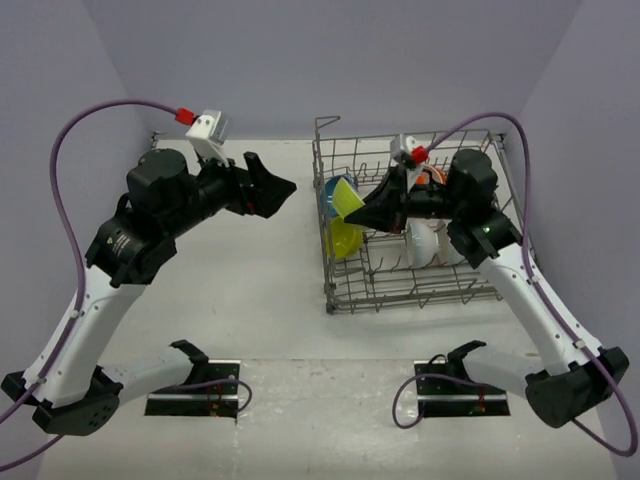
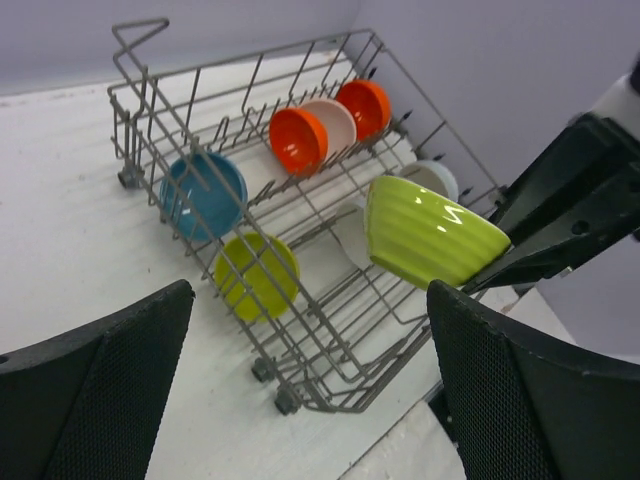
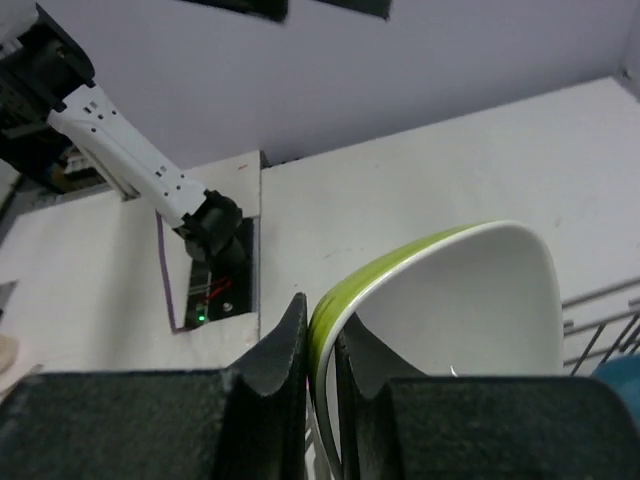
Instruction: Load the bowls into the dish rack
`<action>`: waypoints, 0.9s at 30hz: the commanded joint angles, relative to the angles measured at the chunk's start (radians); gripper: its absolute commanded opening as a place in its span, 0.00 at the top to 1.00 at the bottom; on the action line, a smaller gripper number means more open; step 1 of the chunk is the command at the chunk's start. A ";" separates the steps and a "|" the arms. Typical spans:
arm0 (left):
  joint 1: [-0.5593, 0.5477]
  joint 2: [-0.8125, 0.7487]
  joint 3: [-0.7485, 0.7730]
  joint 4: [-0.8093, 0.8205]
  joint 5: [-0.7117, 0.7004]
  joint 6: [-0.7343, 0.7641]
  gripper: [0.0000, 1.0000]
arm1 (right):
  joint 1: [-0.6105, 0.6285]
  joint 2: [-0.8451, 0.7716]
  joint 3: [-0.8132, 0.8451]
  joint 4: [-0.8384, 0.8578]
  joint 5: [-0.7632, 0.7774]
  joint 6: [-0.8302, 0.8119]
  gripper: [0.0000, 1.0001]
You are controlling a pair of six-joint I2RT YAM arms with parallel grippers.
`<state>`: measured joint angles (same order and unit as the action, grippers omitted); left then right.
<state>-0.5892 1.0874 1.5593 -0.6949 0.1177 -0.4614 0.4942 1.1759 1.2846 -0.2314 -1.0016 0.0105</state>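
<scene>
The grey wire dish rack [image 1: 480, 285] stands at the right of the table. My right gripper [image 1: 368, 214] is shut on the rim of a yellow-green bowl with a white inside [image 1: 346, 196], holding it tilted above the rack's left end. In the right wrist view the fingers [image 3: 290, 335] pinch that bowl's [image 3: 470, 300] wall. Blue [image 2: 203, 193], yellow-green [image 2: 255, 275], orange [image 2: 297, 140] and white [image 2: 432, 177] bowls stand on edge in the rack [image 2: 330, 385]. My left gripper [image 1: 272, 180] hangs open and empty, left of the rack, its fingers [image 2: 100, 390] wide apart.
Another orange bowl [image 2: 366, 105] and an orange bowl with a white inside [image 2: 335, 123] lean in the rack's far row. The right gripper's black body [image 2: 565, 225] reaches in from the right. Purple walls close the table at back and sides. Arm bases [image 1: 195, 385] sit at the near edge.
</scene>
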 commanded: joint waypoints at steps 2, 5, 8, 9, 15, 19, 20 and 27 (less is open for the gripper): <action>0.006 0.023 -0.067 0.199 -0.020 -0.016 0.00 | -0.179 -0.076 -0.239 0.619 -0.219 0.728 1.00; 0.006 0.045 -0.103 0.251 0.014 -0.008 0.00 | -0.278 -0.055 -0.371 0.817 -0.229 0.948 1.00; 0.005 0.066 -0.129 0.296 0.052 0.010 0.00 | -0.336 -0.009 -0.473 0.950 -0.235 1.101 1.00; 0.006 0.072 -0.136 0.308 0.074 0.013 0.00 | -0.345 0.004 -0.494 0.984 -0.238 1.129 1.00; 0.008 0.127 -0.149 0.336 0.137 0.015 0.00 | -0.358 0.099 -0.585 1.049 -0.249 1.256 1.00; 0.014 0.149 -0.182 0.356 0.160 0.009 0.00 | -0.358 0.116 -0.678 1.115 -0.250 1.333 1.00; 0.014 0.152 -0.191 0.365 0.171 0.007 0.00 | -0.356 0.117 -0.689 1.115 -0.253 1.344 1.00; 0.029 0.198 -0.237 0.417 0.226 -0.003 0.00 | -0.336 0.192 -0.774 1.265 -0.252 1.439 1.00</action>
<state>-0.5720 1.2690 1.3342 -0.3546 0.2932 -0.4614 0.1463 1.3384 0.5350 0.8402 -1.2404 1.3613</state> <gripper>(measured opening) 0.997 0.106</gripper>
